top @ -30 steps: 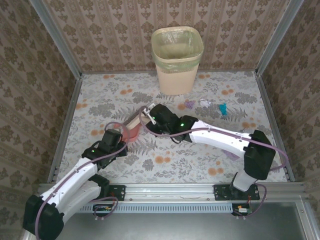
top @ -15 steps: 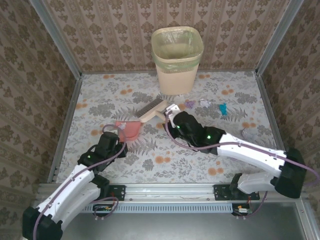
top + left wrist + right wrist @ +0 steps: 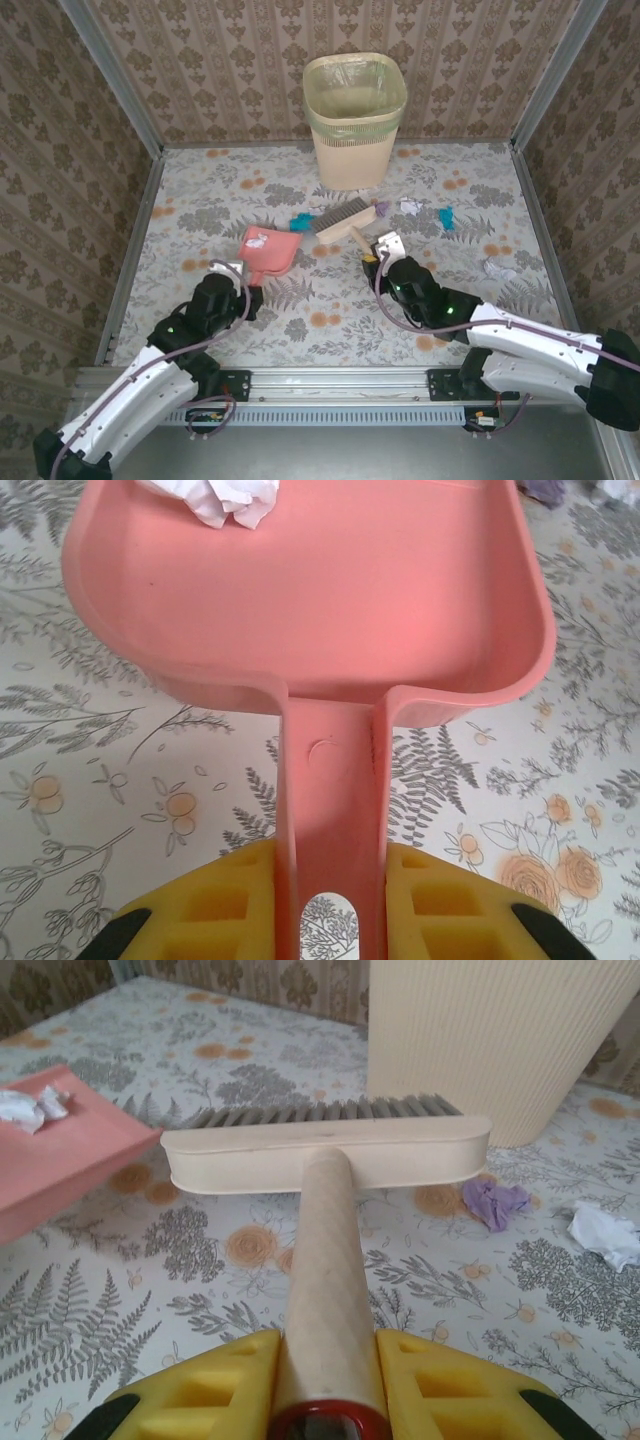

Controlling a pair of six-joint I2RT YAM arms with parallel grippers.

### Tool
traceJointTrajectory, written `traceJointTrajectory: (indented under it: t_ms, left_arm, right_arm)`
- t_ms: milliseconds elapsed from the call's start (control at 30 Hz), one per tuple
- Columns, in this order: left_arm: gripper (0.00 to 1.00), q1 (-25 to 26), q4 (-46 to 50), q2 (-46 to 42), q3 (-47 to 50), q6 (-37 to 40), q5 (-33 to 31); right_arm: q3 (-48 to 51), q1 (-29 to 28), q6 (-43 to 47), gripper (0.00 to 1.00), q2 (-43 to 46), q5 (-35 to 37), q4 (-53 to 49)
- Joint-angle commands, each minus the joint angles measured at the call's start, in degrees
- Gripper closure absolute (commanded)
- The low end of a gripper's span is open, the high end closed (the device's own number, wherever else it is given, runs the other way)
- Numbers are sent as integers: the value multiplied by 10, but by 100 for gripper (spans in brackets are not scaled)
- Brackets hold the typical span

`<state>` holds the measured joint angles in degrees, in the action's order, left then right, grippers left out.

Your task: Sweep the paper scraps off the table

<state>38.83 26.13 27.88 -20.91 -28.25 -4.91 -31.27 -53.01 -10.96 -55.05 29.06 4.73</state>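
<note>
My left gripper [image 3: 245, 276] [image 3: 330, 900] is shut on the handle of the pink dustpan [image 3: 270, 251] [image 3: 320, 600], its handle raised off the table [image 3: 330, 335]. A white paper scrap [image 3: 257, 239] [image 3: 225, 498] sits inside the pan. My right gripper [image 3: 374, 256] [image 3: 328, 1380] is shut on the wooden handle of the brush [image 3: 343, 217] [image 3: 325, 1150], its bristles toward the bin. A teal scrap [image 3: 300, 219] lies between pan and brush. Just right of the brush head are a purple scrap [image 3: 380, 209] [image 3: 495, 1203], a white scrap [image 3: 410, 206] [image 3: 605, 1235] and another teal scrap [image 3: 446, 217].
A cream waste bin [image 3: 354, 120] [image 3: 490, 1040] with a liner stands at the back centre, close behind the brush. Another white scrap [image 3: 497, 268] lies near the right rail. Patterned walls enclose three sides.
The right arm swung the brush rightward, away from the dustpan toward the scraps near the bin. The left arm rose a little with the dustpan. A teal scrap now shows between them.
</note>
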Motion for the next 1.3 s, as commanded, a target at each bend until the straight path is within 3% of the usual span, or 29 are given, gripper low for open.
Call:
traceJointTrajectory:
  t_ms: [0,133,367,633,800,933,1267]
  left_arm:
    - [100,50,-22,-4,-14,33,-64]
    - [100,104,-12,20,-58,34,-115]
    - [100,125,23,104,-177,20,-134]
    - [100,125,40,197,-318,29,-144]
    - [100,118,110,322,-485,32,-139]
    - [100,94,148,419,-620,18,-87]
    - [100,-3,104,639,-881,-92,175]
  right_arm:
    - [26,3,-14,100,27,51,93]
    - [48,3,-29,100,55,76,106]
    - [81,23,-87,100,111,152,89]
    - [114,94,-171,100,175,129,53]
    - [110,107,-170,100,163,97,52]
    - [105,109,-161,100,143,73,57]
    - [102,111,-152,100,116,29,74]
